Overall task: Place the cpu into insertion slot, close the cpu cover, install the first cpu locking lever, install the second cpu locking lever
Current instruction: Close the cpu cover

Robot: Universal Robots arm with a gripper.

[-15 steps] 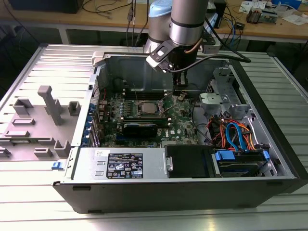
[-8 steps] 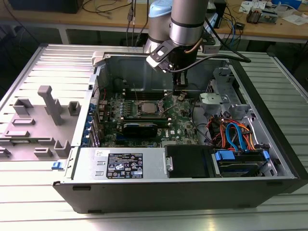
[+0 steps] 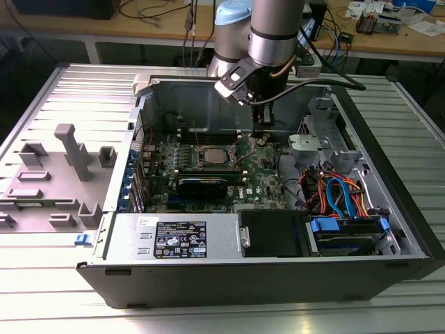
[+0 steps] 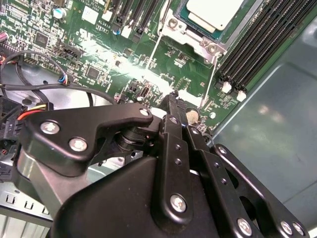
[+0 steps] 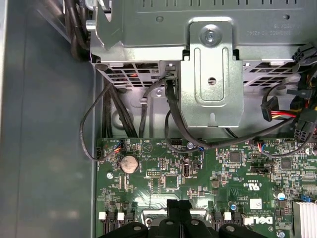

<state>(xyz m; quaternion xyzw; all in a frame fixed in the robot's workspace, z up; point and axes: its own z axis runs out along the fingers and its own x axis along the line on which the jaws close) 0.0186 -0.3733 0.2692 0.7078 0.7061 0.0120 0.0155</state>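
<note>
Cpu, the small flat silver-grey square chip (image 4: 213, 12), sits in the black-and-silver-rimmed insertion slot (image 4: 194, 40) on the green circuit board (image 5: 153, 154). I see my black end effector (image 3: 261, 131), fingers together and empty, near it towards the exterior view's right.

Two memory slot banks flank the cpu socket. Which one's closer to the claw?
The bank on the exterior view's far side of the insertion slot. The other bank sits in front of the slot.
</note>
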